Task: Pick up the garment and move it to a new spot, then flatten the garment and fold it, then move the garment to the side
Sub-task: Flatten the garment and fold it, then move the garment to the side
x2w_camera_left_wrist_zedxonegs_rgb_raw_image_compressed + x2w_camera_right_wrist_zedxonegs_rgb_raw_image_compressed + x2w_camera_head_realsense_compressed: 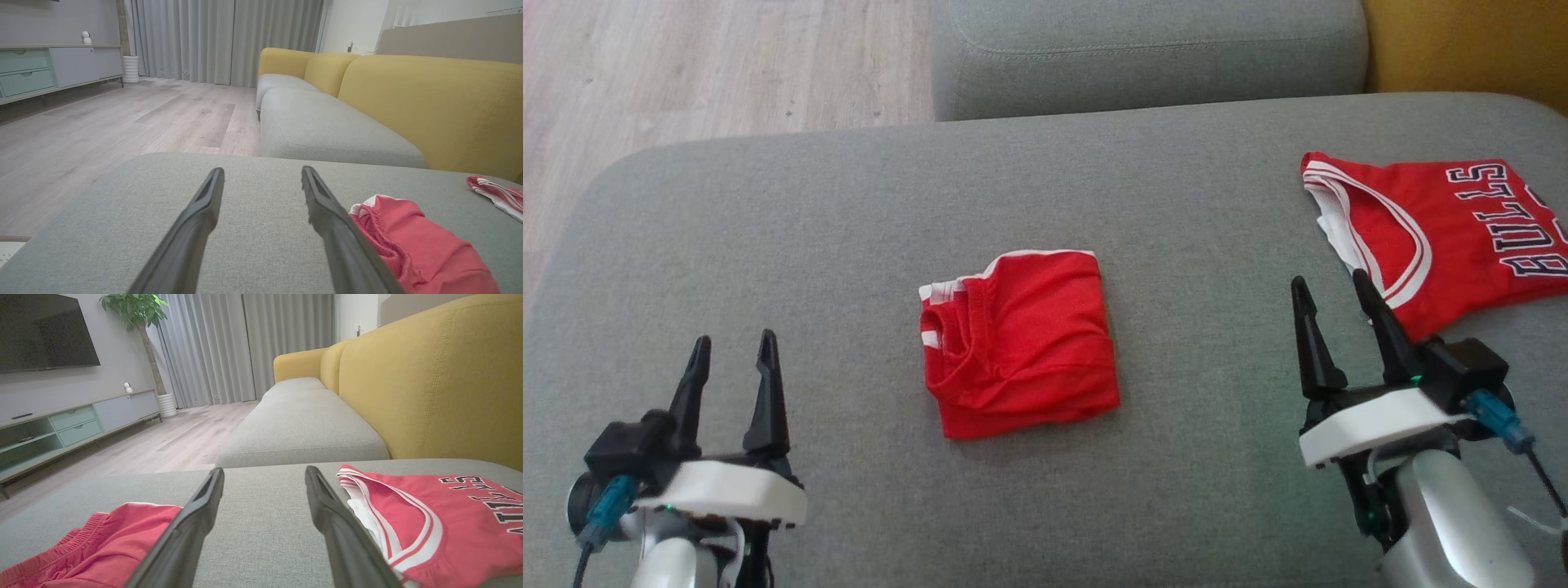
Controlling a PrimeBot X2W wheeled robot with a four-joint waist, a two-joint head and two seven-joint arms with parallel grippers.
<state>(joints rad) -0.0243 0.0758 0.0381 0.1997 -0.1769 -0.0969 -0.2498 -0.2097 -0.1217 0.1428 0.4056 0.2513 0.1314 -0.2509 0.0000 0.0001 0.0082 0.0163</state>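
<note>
Left hand [734, 336] fingers spread, right hand [1327, 278] likewise, both empty

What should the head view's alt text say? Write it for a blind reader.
A folded red fabric garment lies on a grey upholstered sofa seat, between the open left claw and open right claw. A red Bulls jersey with white trim lies folded at the right edge.

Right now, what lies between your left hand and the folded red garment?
Bare grey cushion, nothing else, lies between the left hand and the folded red garment; the head view shows this stretch.
</note>
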